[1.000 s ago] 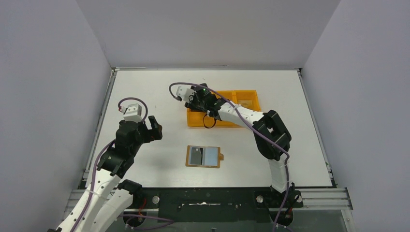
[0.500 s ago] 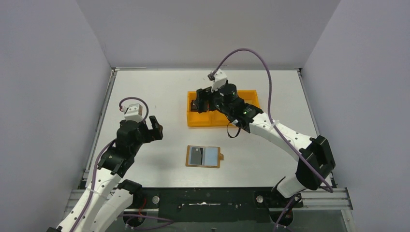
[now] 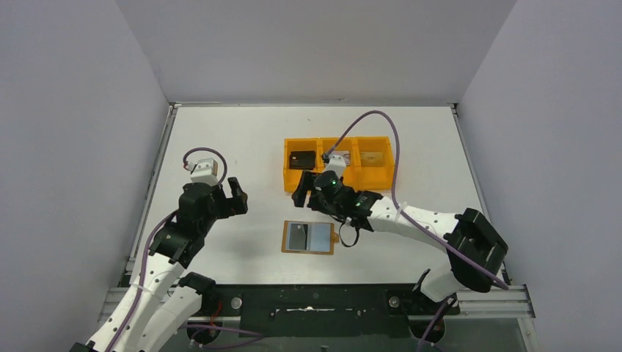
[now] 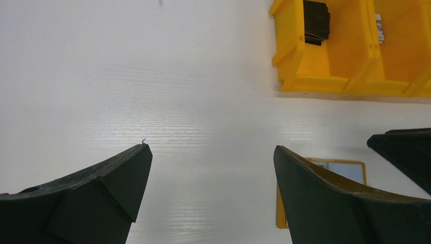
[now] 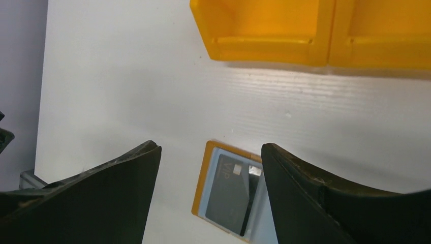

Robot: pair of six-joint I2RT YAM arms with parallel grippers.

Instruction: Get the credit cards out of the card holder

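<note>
The card holder (image 3: 308,237) lies open and flat on the table, tan-brown with a pale grey-blue inside. A dark credit card (image 3: 296,235) sits in its left half; in the right wrist view that card (image 5: 231,195) shows light lettering and a chip. Another dark card (image 3: 301,158) lies in the left compartment of the orange tray (image 3: 287,176). My right gripper (image 3: 309,189) hangs open between the tray and the card holder (image 5: 201,185), holding nothing. My left gripper (image 3: 236,198) is open and empty, left of the card holder (image 4: 335,163).
The tray's middle (image 3: 339,157) and right (image 3: 370,156) compartments each hold a small flat item. In the left wrist view the tray (image 4: 289,51) is at the upper right and the right gripper's dark finger (image 4: 404,150) at the right edge. Walls enclose the table.
My right arm has pulled back from the tray's left compartment toward the card holder, leaving a dark card in that compartment. The left arm has barely moved.
</note>
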